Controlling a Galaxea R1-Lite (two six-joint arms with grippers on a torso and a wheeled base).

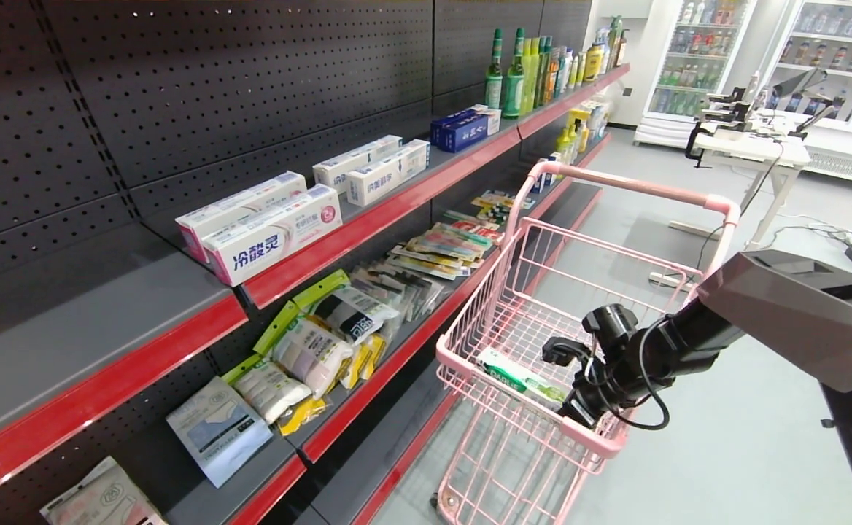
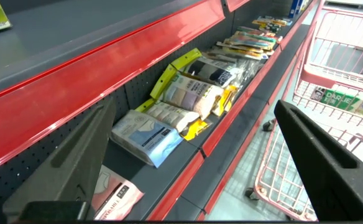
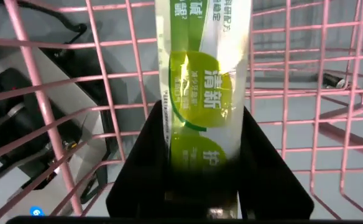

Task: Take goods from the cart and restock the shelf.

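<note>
Right gripper [image 3: 200,121] clamped the box [image 3: 201,62] between its fingers in the cart [image 1: 630,185]; a straight-up lift should avoid snagging. Left gripper [image 2: 194,112] fingers stood apart.

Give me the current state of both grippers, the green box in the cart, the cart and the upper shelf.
Right gripper: shut on the green box, inside the cart.
Left gripper: open, empty.
green box: lying in the cart basket, gripped at one end.
cart: upright beside the shelving.
Upper shelf: partly stocked.

A shop: stocked shelves [image 1: 368,219], cart [image 1: 637,186], drinks fridges [image 1: 688,65].
</note>
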